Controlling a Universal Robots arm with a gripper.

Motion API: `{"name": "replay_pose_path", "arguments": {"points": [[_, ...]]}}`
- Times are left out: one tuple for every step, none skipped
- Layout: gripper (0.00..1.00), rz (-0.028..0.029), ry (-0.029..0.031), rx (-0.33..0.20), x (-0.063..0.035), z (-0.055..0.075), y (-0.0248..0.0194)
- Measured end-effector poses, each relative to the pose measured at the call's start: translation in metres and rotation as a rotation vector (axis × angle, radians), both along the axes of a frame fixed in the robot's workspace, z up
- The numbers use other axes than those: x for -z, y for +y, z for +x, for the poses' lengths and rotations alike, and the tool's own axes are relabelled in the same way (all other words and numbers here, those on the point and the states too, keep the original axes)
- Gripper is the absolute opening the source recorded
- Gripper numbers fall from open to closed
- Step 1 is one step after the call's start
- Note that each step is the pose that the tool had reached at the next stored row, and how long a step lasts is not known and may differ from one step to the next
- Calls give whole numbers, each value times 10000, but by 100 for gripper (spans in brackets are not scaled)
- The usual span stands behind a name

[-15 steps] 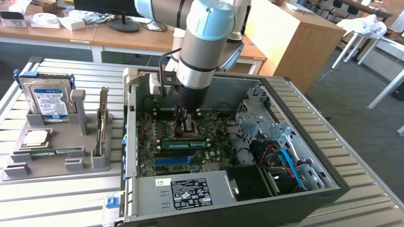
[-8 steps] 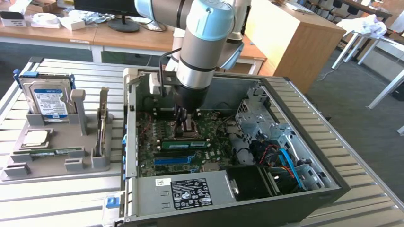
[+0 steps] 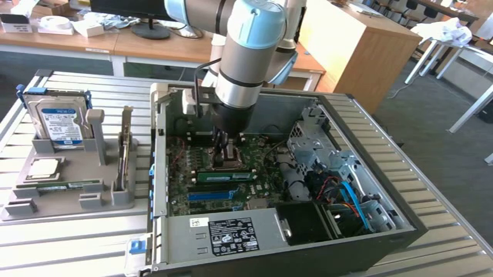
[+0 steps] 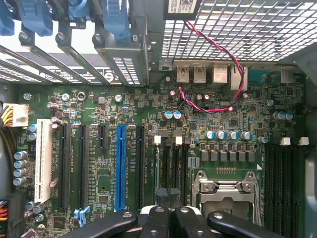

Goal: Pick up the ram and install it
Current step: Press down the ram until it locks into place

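Note:
A green ram stick (image 3: 224, 176) stands on edge in the memory slots of the motherboard (image 3: 202, 187) inside the open computer case. My gripper (image 3: 230, 160) hangs straight down into the case, its tip just above the stick and beside the processor socket (image 3: 231, 151). I cannot tell whether it touches the stick. In the wrist view the black fingers (image 4: 157, 218) are shut together, and my gripper (image 4: 168, 196) meets over the long black memory slots (image 4: 170, 163), next to the metal socket frame (image 4: 224, 187).
The case walls (image 3: 362, 144) and the drive cage (image 3: 324, 150) close in around the arm. On the exterior view's left, a grey holder (image 3: 92, 199) carries a hard drive (image 3: 60, 121), a square silver chip (image 3: 43, 168), a thin green strip (image 3: 71, 186) and an upright card (image 3: 124, 153).

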State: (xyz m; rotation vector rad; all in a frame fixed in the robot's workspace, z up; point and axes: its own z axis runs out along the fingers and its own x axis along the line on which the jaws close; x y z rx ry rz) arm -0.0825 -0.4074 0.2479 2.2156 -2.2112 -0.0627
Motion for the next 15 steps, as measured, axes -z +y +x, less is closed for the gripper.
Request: {"name": "replay_pose_path", "arguments": {"points": [[10,1,-1,1,4,0,0],[10,2,-1,1,9,0,1],[10,1,-1,0,13,0,0],[10,1,0,0,18,0,0],[10,1,0,1,22,0,0],[10,1,0,0,27,0,0],[10,-1,1,1,30,0,0],[10,0,0,1,33,0,0],[10,0,0,1,37,0,0],[10,1,-1,1,42,0,0],[10,2,-1,0,48,0,0],[10,2,0,0,54,0,0],[10,1,0,0,60,0,0],[10,1,0,1,66,0,0],[10,1,0,0,71,0,0]]}}
